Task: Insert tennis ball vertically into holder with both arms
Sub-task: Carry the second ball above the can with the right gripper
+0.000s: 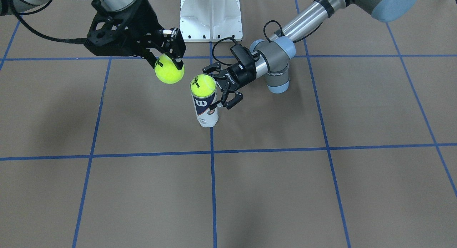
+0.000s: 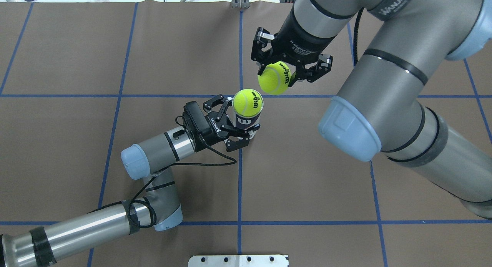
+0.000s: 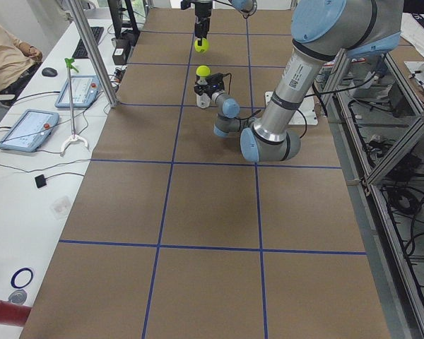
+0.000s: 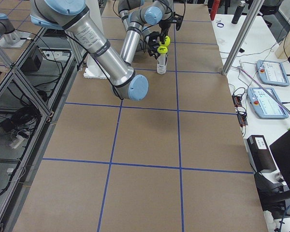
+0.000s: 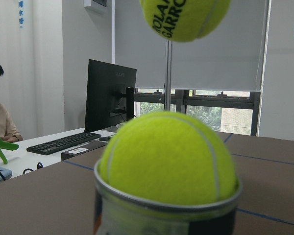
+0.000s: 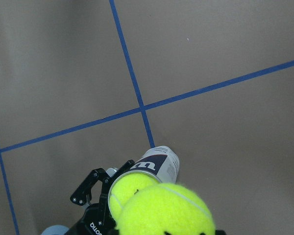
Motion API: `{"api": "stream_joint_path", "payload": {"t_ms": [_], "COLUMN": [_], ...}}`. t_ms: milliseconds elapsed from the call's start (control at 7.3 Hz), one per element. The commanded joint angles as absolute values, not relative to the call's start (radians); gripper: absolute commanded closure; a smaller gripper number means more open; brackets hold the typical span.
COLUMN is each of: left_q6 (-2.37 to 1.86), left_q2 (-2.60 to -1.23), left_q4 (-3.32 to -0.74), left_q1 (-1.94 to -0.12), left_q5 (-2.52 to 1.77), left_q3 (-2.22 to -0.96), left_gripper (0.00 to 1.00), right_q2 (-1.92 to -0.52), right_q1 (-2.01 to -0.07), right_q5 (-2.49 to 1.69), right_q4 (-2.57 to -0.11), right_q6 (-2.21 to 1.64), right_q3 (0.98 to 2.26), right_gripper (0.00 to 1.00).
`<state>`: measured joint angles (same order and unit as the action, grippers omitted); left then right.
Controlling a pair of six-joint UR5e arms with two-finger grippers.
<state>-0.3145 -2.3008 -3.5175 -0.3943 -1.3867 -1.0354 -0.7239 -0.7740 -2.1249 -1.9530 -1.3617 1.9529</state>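
The holder [image 1: 206, 112], a clear can with a navy and white label, stands upright on the table. One tennis ball [image 1: 203, 85] sits in its open top, half sticking out. My left gripper [image 1: 211, 88] reaches in from the side with its fingers on either side of the can's upper part, open around it. My right gripper [image 1: 167, 66] is shut on a second tennis ball [image 1: 170, 72] and holds it in the air, above and to one side of the can's mouth. In the overhead view this ball [image 2: 273, 79] is just beyond the can's ball [image 2: 248, 102].
The white pedestal base [image 1: 210, 16] stands on the robot's side of the can. The brown table top [image 1: 285, 191] has blue tape lines. In the exterior left view, desks with tablets [image 3: 28, 128] and an operator flank the table.
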Motion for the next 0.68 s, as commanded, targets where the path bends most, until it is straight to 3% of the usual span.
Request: {"api": "stream_joint_path", "payload": {"t_ms": [0,548], "left_q6": [-0.314,-0.313], "left_q2": [-2.299,-2.298], "left_q4": [-3.516,-3.517], "left_q1": [-0.394,-0.394], "left_q5": [-1.387,-1.387], "left_q3": [-1.035,-1.035], "left_gripper": [0.01,0.01], "right_q2": [-0.658,-0.632], "right_q1": [-0.716,-0.626], "right_q5": [-2.063,-1.951], "right_q4": [-2.029,-2.025], "right_q6": [-1.362,-1.362], "right_q3": [1.928,1.850], "right_gripper": [1.00,1.00]}}
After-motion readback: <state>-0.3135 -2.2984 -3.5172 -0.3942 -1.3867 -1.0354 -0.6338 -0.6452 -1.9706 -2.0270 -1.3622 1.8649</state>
